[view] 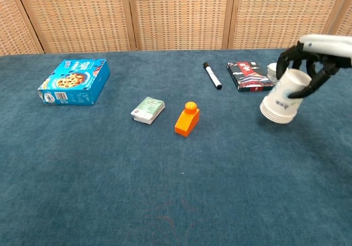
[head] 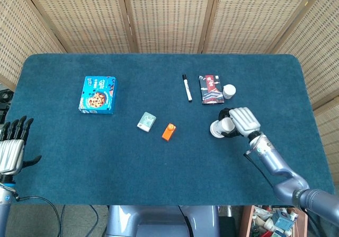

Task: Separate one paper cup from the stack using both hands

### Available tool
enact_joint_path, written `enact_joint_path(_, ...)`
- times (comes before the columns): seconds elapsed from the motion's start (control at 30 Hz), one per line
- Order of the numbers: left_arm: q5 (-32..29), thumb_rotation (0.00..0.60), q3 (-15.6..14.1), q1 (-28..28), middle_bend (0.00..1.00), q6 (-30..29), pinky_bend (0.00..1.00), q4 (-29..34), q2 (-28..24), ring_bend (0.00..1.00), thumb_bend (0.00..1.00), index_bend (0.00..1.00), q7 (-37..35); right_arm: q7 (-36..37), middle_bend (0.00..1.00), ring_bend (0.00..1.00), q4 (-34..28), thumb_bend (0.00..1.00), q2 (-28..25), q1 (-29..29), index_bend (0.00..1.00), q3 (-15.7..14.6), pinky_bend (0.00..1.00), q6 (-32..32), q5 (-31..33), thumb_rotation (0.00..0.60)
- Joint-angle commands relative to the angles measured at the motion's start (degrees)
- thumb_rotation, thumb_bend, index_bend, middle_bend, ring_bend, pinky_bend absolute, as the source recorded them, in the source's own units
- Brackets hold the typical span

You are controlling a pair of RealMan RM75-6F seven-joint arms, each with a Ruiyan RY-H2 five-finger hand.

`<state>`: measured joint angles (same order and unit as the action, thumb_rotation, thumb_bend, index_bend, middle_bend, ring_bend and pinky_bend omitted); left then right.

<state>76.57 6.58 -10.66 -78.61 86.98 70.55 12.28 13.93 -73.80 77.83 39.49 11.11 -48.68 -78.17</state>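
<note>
A stack of white paper cups (head: 220, 127) (view: 281, 100) hangs tilted just above the blue table at the right, rims pointing down and left. My right hand (head: 242, 121) (view: 311, 61) grips the stack near its closed end, fingers wrapped around it. My left hand (head: 11, 146) waits at the table's left front corner, fingers apart and holding nothing; the chest view does not show it.
On the blue table (head: 159, 163) lie a blue cookie box (head: 98, 94), a small pale packet (head: 146, 121), an orange block (head: 168, 132), a black marker (head: 187, 87), a dark booklet (head: 211, 89) and a small white jar (head: 229, 91) just behind the cups.
</note>
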Motion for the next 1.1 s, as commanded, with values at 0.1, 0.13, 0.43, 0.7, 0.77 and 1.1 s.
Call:
enact_joint_path(0.1, 5.07, 0.6, 1.73, -5.0, 0.0, 1.85, 0.0, -5.83, 2.31, 0.0, 0.13, 0.0, -4.82, 12.91, 0.6, 0.5, -9.27, 0.52, -5.16, 1.76, 0.56, 6.98, 0.66, 3.46, 6.56, 0.6)
enact_joint_path(0.13, 6.28, 0.6, 2.06, -6.03, 0.0, 1.86, 0.0, -7.14, 2.95, 0.0, 0.13, 0.0, -5.82, 14.98, 0.6, 0.5, -10.57, 0.53, -5.59, 2.35, 0.56, 8.3, 0.67, 5.1, 8.77, 0.6)
enact_joint_path(0.43, 14.28, 0.6, 5.15, -15.23, 0.0, 1.56, 0.0, -15.67, 8.03, 0.0, 0.13, 0.03, -11.94, 22.16, 0.6, 0.5, -14.0, 0.56, -6.12, 9.26, 0.56, 14.41, 0.67, 17.75, 24.44, 0.6)
enact_joint_path(0.7, 16.38, 0.6, 7.11, -21.68, 0.0, 2.39, 0.0, -19.03, 12.62, 0.0, 0.13, 0.08, -15.26, 17.97, 0.6, 0.5, -13.83, 0.56, -1.58, 18.4, 0.56, 15.09, 0.66, 18.4, 40.34, 0.6)
enact_joint_path(0.77, 16.91, 0.6, 7.63, -23.25, 0.0, 2.1, 0.0, -19.7, 14.01, 0.0, 0.13, 0.1, -15.73, 16.59, 0.6, 0.5, -13.73, 0.56, -0.32, 20.74, 0.56, 14.78, 0.67, 17.42, 44.34, 0.6)
enact_joint_path(1.1, 17.46, 0.6, 8.48, -28.46, 0.0, 1.76, 0.0, -20.83, 19.64, 0.0, 0.14, 0.16, -15.92, 12.49, 0.6, 0.5, -13.39, 0.56, 3.89, 27.13, 0.56, 14.09, 0.67, 13.51, 58.54, 0.6)
